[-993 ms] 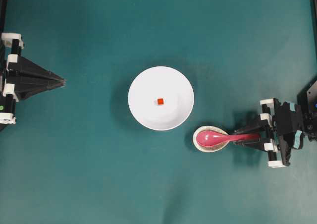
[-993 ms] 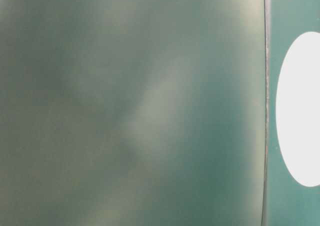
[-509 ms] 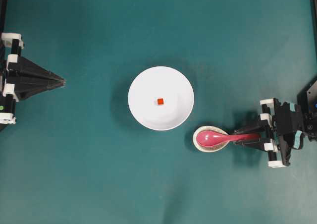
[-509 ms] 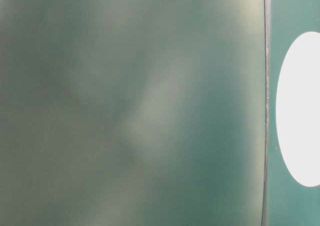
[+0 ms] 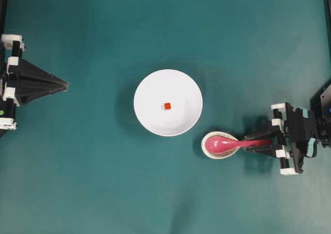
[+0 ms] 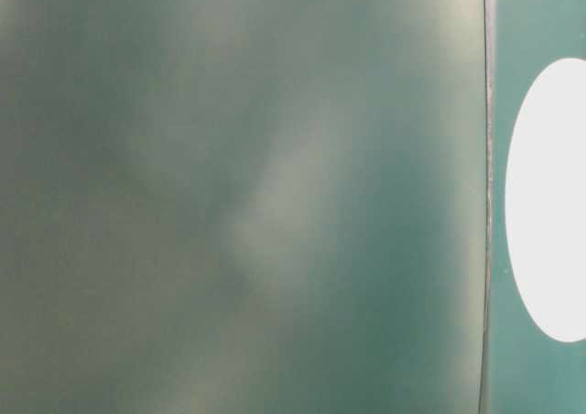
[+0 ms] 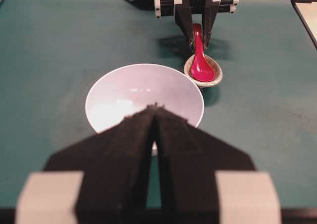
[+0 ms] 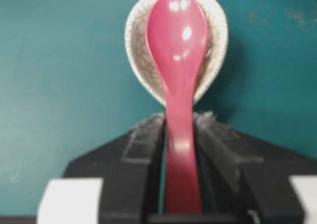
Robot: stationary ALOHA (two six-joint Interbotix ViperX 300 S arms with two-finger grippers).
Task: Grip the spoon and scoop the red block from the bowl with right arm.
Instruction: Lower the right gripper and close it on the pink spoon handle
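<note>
You get one view from straight overhead, covering the whole teal table. The table-level view sits so close it gives only blur and a white oval at its right edge. Your left wrist camera looks slanting down across the large white round bowl toward the glossy pink-red plastic spoon. Your right wrist camera looks down close on that spoon. Overhead shares both: bowl, spoon.

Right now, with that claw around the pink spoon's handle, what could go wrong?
The right claw pinches only the glossy pink plastic spoon by its narrow handle, so it might twist or slip. The scoop lies in the small speckled cream dish, which lifting could drag. The tiny red cube in the white round bowl may skid away.
</note>
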